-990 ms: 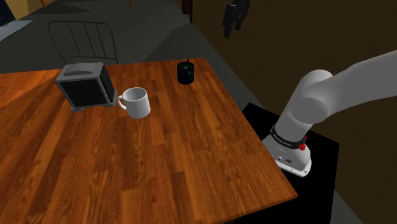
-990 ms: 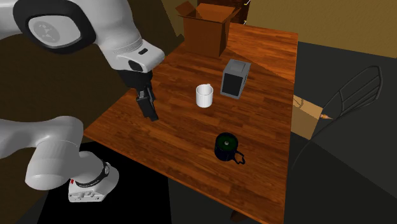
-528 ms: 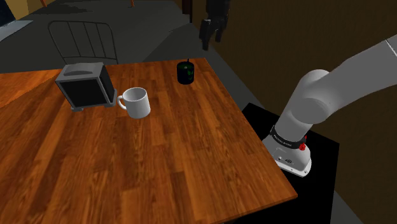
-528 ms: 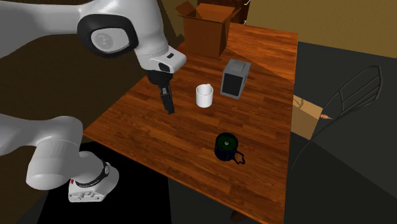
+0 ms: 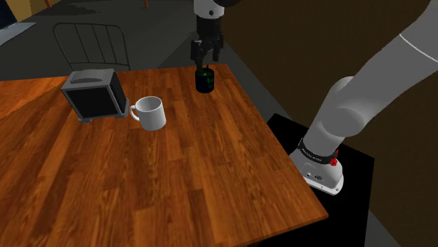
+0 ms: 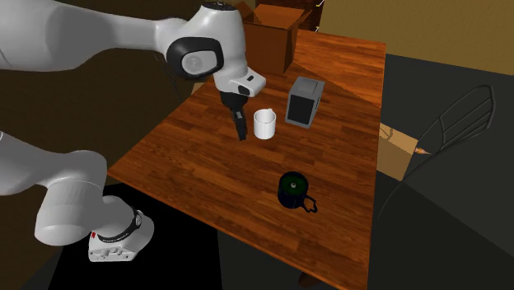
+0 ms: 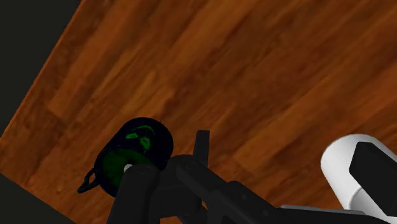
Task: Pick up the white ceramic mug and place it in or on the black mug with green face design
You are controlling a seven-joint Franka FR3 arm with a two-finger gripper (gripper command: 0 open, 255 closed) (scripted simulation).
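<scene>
Now, claw [image 6: 240,132] spread apart, empty, abv table [image 6: 206,177].

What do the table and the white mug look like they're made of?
Table: wood, going by the reddish-brown plank grain, with a slight sheen like varnish. White mug: smooth, plain white all over; maybe ceramic, but the look leaves that open.

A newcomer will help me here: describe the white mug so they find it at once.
On the wooden table, find the dark grey boxy appliance. The white mug stands upright beside it, handle toward the appliance; the only other mug is black with a green face, nearer the table's edge.
</scene>
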